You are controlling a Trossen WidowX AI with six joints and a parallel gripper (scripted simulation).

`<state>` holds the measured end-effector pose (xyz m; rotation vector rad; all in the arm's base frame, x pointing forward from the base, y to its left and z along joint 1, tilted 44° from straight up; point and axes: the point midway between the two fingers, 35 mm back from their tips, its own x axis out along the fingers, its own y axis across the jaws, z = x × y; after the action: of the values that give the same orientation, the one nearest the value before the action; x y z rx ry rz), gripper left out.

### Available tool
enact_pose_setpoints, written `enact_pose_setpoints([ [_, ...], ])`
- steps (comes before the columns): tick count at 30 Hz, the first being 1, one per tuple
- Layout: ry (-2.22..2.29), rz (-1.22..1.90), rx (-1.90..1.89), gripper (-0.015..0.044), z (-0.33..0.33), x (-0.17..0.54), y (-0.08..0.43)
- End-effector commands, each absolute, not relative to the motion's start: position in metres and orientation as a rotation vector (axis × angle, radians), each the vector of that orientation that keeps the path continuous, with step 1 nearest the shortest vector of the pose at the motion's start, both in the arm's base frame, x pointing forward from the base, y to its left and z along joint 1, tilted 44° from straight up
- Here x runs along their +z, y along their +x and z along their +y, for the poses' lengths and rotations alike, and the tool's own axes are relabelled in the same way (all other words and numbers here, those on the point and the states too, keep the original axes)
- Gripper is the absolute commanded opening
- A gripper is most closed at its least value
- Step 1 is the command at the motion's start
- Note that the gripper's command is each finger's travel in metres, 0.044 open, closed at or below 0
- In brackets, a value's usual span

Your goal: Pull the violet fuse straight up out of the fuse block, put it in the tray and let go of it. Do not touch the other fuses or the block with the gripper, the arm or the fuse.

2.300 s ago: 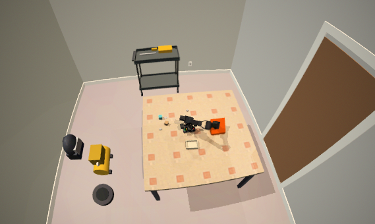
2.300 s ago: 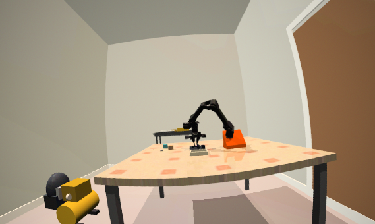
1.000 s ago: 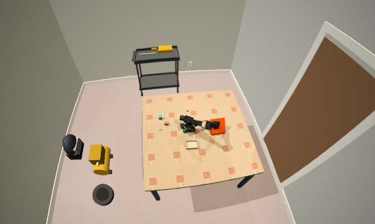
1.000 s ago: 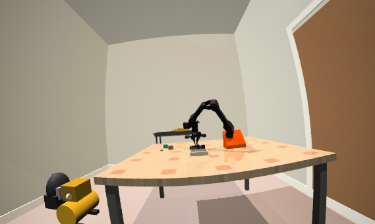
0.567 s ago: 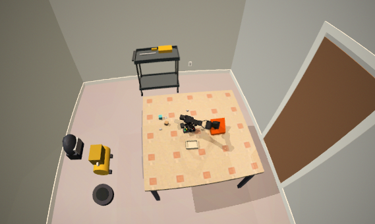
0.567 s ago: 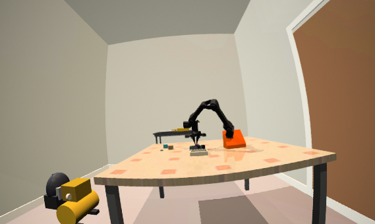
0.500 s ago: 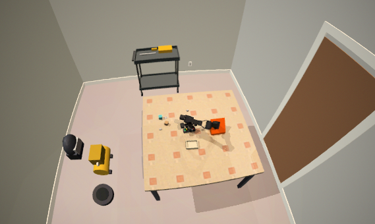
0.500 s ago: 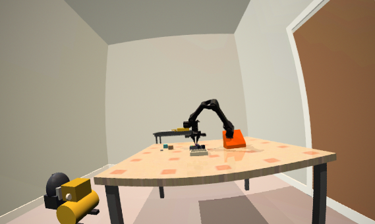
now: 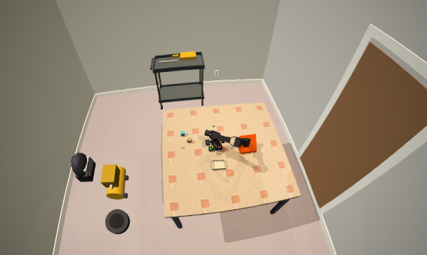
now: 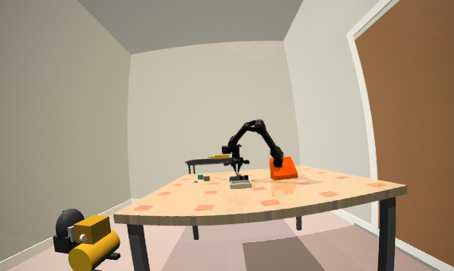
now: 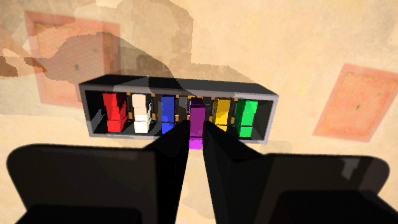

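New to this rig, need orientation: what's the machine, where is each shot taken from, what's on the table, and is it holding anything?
It is one black jointed arm bolted to an orange base on a patterned table.

One picture looks down from the ceiling, one from the side across the room, and one from a camera on the arm's wrist.

On the table: a dark fuse block holding red, white, blue, yellow and green fuses, a pale tray nearby, and a few small cubes.

The pincer is shut on the violet fuse, which sits higher than its neighbours, partly lifted.
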<state>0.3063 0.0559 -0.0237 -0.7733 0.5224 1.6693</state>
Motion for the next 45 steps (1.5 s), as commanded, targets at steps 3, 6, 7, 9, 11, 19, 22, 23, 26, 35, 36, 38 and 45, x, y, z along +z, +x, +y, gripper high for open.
enact_pose_setpoints([
  [3,-0.781,0.520,1.671,0.0000,0.053,-0.021,0.308],
  [6,-0.781,0.521,1.671,0.0000,0.052,-0.020,0.308],
  [7,-0.780,0.521,1.671,0.0000,0.052,-0.020,0.308],
  [9,-0.780,0.521,1.671,0.0000,0.051,-0.019,0.308],
  [11,-0.780,0.521,1.671,0.0000,0.051,-0.018,0.308],
  [19,-0.779,0.521,1.671,0.0000,0.048,-0.015,0.308],
  [22,-0.779,0.521,1.671,0.0000,0.047,-0.014,0.308],
  [23,-0.779,0.521,1.671,0.0000,0.047,-0.014,0.308],
  [26,-0.779,0.521,1.671,0.0000,0.046,-0.013,0.308],
  [35,-0.778,0.521,1.671,0.0000,0.043,-0.009,0.309],
  [36,-0.778,0.521,1.671,0.0000,0.042,-0.008,0.309],
  [38,-0.778,0.522,1.671,0.0000,0.040,-0.006,0.309],
  [45,-0.778,0.522,1.671,0.0000,0.032,0.002,0.311],
])
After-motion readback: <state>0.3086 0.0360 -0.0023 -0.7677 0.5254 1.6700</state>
